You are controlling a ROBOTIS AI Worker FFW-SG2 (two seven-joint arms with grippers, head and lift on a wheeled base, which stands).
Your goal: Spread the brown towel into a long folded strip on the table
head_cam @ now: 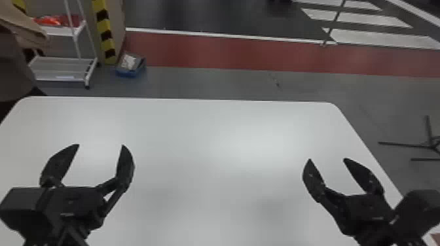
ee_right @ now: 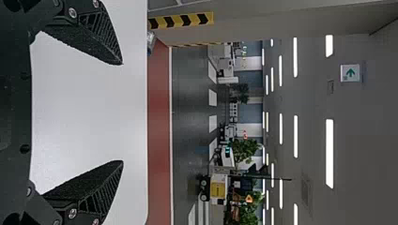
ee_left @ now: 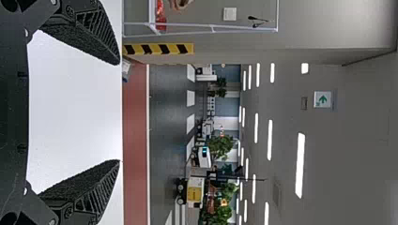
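- A tan-brown cloth (head_cam: 24,27) shows at the head view's upper left edge, past the far left corner of the table; whether it is the brown towel or a sleeve, I cannot tell, so I cannot place the towel for certain.
- The left gripper (head_cam: 100,144) is released, its two black fingers spread wide with bare space between them; it is over the table's left part.
- The right gripper (head_cam: 327,159) is also released, its fingers well apart and empty, over the table near its right edge.
- The table (head_cam: 203,131) is white and smooth, with rounded far corners and pale reflections.
- Beyond it, at the left, stand a white rack (head_cam: 60,62) bearing red items (head_cam: 54,21), a yellow-and-black striped post (head_cam: 106,32) and, near its foot, a blue bin (head_cam: 126,73).
- Grey floor (head_cam: 212,81) meets a red band (head_cam: 212,49), then a dark roadway (head_cam: 212,16) with white stripes (head_cam: 386,37).
- Black stand legs (head_cam: 404,145) rest at the right.
- The left wrist view shows green plants (ee_left: 220,146), ceiling lights (ee_left: 300,164) and a green-arrow sign (ee_left: 322,99).
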